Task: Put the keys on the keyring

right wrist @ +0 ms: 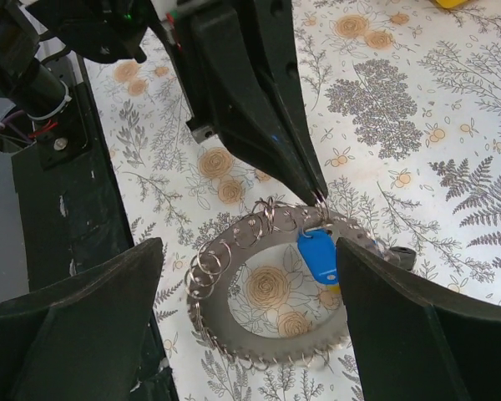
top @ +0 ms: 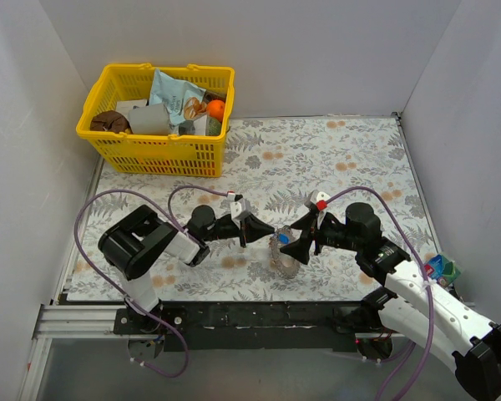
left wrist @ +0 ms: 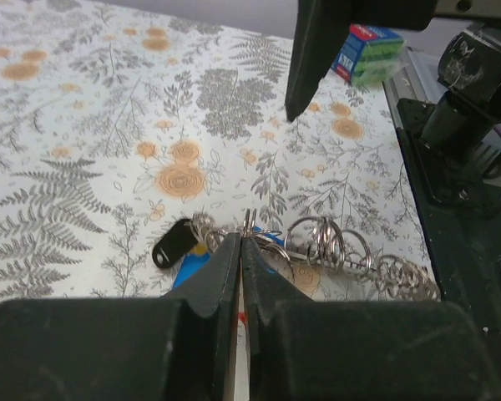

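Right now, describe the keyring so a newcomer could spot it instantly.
Above the floral table, look near the front edge, where the left gripper and right gripper meet. The keyring hangs there: a shiny silver hoop fringed with small wire loops, a blue key at its rim. Unlike the far yellow basket, it is thin bare metal.

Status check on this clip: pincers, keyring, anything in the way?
Left pincer shut on a keyring loop. Right pincer open, straddling it. Blue key at its rim. No obstruction seen.
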`<state>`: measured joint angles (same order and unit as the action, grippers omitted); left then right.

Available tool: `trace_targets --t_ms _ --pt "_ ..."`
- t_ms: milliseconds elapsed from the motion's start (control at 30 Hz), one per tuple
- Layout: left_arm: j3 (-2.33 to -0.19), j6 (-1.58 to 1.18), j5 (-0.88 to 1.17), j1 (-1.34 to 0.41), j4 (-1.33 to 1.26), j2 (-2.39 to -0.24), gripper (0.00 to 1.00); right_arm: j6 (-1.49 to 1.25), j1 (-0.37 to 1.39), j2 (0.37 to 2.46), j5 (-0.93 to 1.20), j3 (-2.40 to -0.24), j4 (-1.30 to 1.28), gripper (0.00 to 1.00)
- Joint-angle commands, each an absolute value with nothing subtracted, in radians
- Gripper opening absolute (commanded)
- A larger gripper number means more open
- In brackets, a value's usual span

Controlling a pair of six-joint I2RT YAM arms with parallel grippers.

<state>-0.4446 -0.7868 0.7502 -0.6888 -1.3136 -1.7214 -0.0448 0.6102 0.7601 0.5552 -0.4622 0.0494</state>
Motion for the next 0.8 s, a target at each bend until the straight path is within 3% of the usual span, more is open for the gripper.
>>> trace_targets --t_ms 0,267,367,400,500,700,767 --pt "-0.494 -0.818 0.767 -0.69 -1.393 -1.79 0.02 -0.023 0.612 0.747 0.54 -0.517 0.049 0.91" --pt "-0.506 -0.79 0.693 -0.693 -1.361 -1.793 0.28 -0.02 0.612 0.756 0.538 -0.52 0.044 0.92" --pt "-0.494 -0.781 0.658 -0.693 -1.341 -1.757 0.65 -0.02 0.612 0.758 0.54 -0.525 0.046 0.92" --pt "-0.482 -0.772 0.634 -0.693 -1.335 -1.741 0.98 -0.02 0.612 0.756 0.538 -0.523 0.046 0.91" --pt "-0.5 -0.791 0.574 -0.695 -1.241 -1.677 0.98 -0.021 0.612 0.755 0.537 -0.528 0.049 0.92" --pt "-0.764 -0.914 0.332 -0.692 -0.483 -1.595 0.98 -0.02 0.612 0.764 0.535 -0.541 0.054 0.92" --pt "-0.848 -0.923 0.238 -0.692 -0.37 -1.591 0.98 -0.021 0.612 0.767 0.535 -0.543 0.058 0.92"
